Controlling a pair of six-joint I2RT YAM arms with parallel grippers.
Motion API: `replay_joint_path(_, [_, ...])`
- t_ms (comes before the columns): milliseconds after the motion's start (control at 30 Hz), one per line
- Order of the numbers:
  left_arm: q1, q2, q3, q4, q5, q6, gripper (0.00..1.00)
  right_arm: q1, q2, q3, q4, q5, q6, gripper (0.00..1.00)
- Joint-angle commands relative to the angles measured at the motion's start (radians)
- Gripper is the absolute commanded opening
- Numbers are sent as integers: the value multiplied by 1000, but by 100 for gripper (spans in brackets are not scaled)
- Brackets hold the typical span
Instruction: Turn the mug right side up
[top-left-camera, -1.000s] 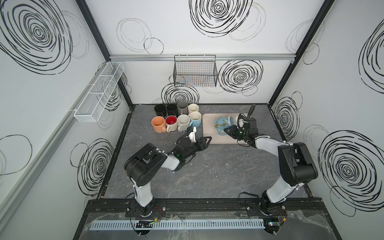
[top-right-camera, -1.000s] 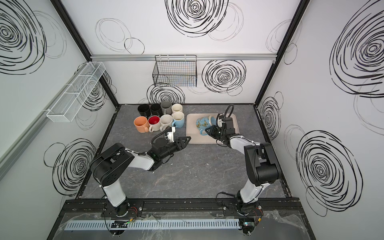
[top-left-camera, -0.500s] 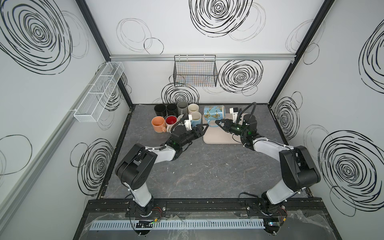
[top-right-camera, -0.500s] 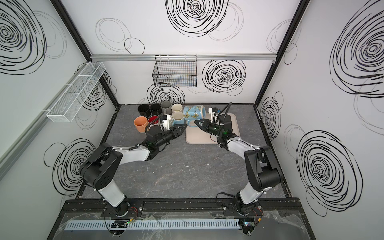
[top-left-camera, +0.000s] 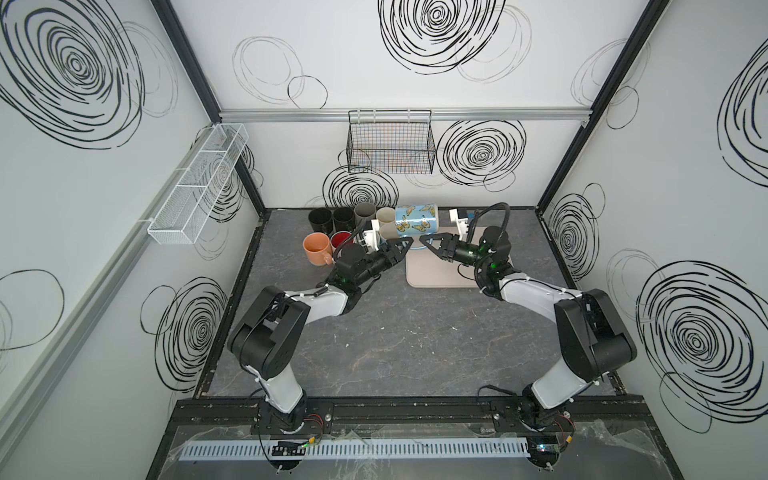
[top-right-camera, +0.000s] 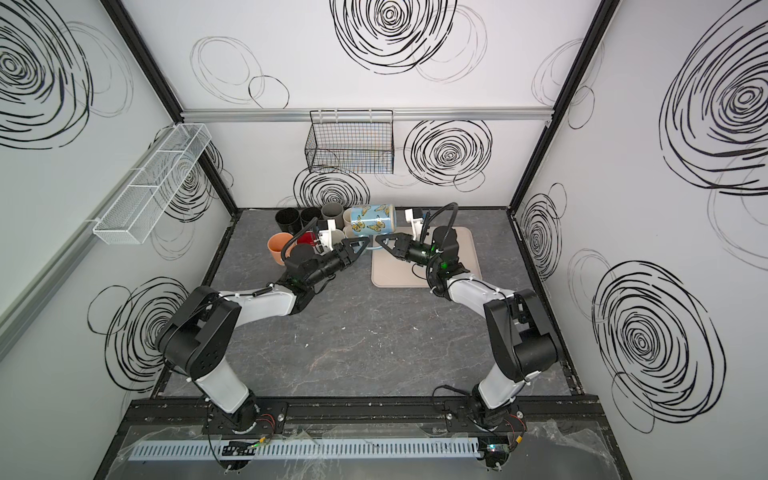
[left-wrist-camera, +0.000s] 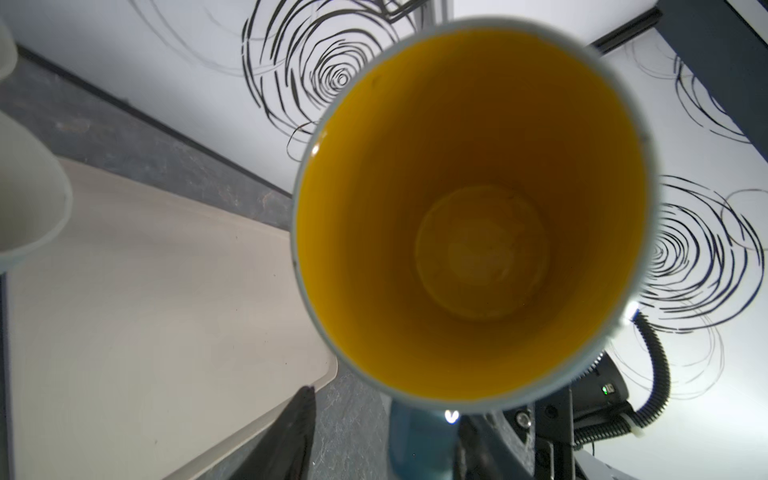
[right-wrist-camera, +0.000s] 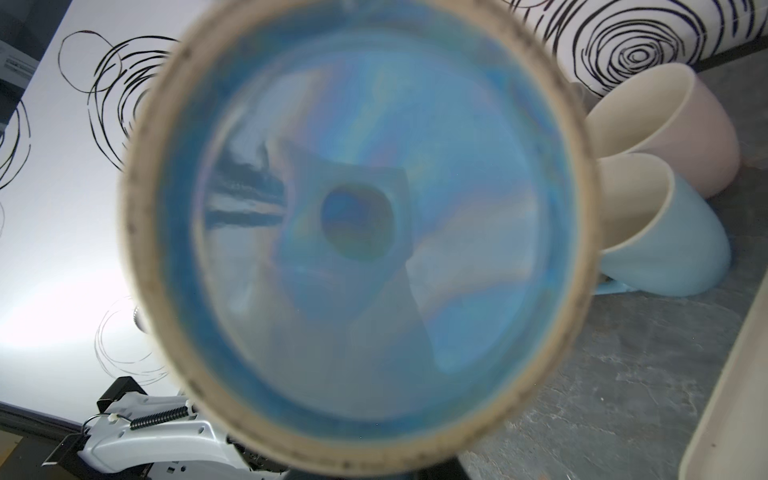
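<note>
The butterfly mug (top-left-camera: 415, 220) hangs on its side over the far corner of the one beige tray (top-left-camera: 440, 274). The right gripper (top-left-camera: 423, 240) is clamped on its handle, and the left gripper (top-left-camera: 409, 241) has its jaws apart either side of that handle. Just beside it at least seven upright mugs (top-left-camera: 365, 214) crowd the bench (top-left-camera: 395, 340) in two rows, partly hidden by the left arm; one wire basket (top-left-camera: 390, 145) hangs behind.

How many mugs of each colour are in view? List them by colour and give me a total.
Black mugs: 2
Grey mug: 1
Orange mug: 1
Red mug: 1
Pink mug: 1
Pale blue mug: 1
Blue butterfly mug: 1
White mug: 1
Total: 9 mugs in view
</note>
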Motion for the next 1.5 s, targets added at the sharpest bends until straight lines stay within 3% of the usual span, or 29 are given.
replay_joint_path(0, [5, -46, -27, 203, 51, -53, 43, 25, -16, 51, 182, -47, 11, 0])
replay_joint_path(67, [-10, -79, -63, 228, 40, -40, 37, 40, -17, 60, 124, -61, -28, 0])
replay_joint_path(200, [-20, -147, -122, 214, 52, -15, 12, 72, -11, 101, -18, -98, -110, 1])
replay_joint_path(300, [-8, -203, -181, 212, 32, -7, 0, 77, -28, 83, -54, -87, -136, 13])
replay_joint_path(467, [4, -275, -225, 156, 42, 32, 0, 86, -79, 55, -167, -50, -208, 40])
replay_joint_path(667, [33, -270, -235, 166, 86, 15, 0, 87, -132, 88, -451, 46, -371, 45])
replay_joint_path(800, [54, -291, -252, 121, 82, 40, 0, 86, -157, 98, -531, 84, -447, 55])
replay_joint_path(933, [77, -332, -276, 36, 71, 96, 0, 76, -160, 116, -615, 86, -502, 55])
replay_joint_path(1133, [92, -438, -271, -290, 23, 285, 0, 56, -167, 99, -635, 94, -512, 55])
replay_joint_path(1333, [58, -510, -224, -643, -97, 504, 0, 30, -171, 96, -673, 122, -523, 55])
replay_joint_path(1400, [26, -504, -183, -755, -175, 597, 0, 15, -173, 98, -706, 158, -523, 55])
replay_joint_path(1467, [-31, -478, -122, -883, -323, 717, 0, -4, -181, 100, -756, 218, -530, 55])
